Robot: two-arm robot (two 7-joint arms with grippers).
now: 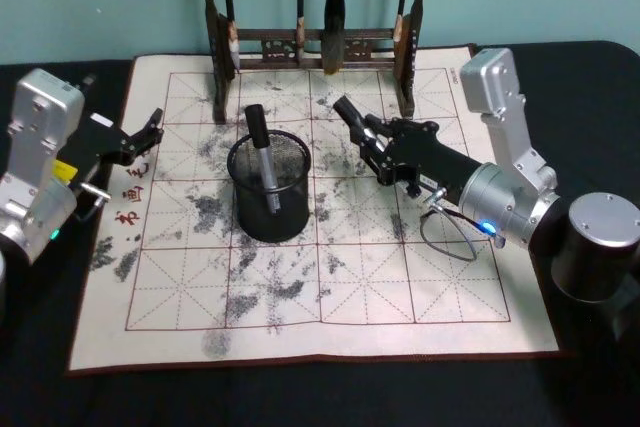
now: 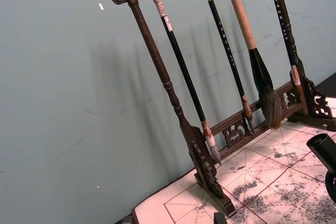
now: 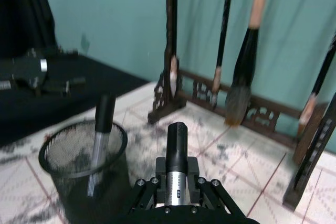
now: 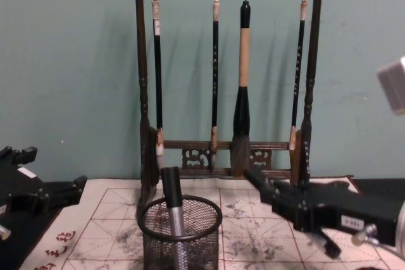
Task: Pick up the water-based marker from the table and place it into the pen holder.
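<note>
Your right gripper (image 1: 372,142), just right of the pen holder (image 1: 268,209), is clamped on the water-based marker (image 1: 348,112). The marker looks light, stiff and slick, so grip it mid-barrel. The left gripper (image 1: 150,132) sits parked left of the holder.

Black mesh pen holder (image 1: 268,219) on ink-blotched red-gridded mat (image 1: 440,287)

Soft, even indoor light. The brush rack (image 4: 140,93) casts faint, wide shadows on the teal wall (image 4: 63,61). The black tablecloth (image 1: 300,397) reads dark. A bright sheen lies on the silver barrel of the water-based marker (image 3: 177,161) clamped in my right gripper (image 3: 177,187).
</note>
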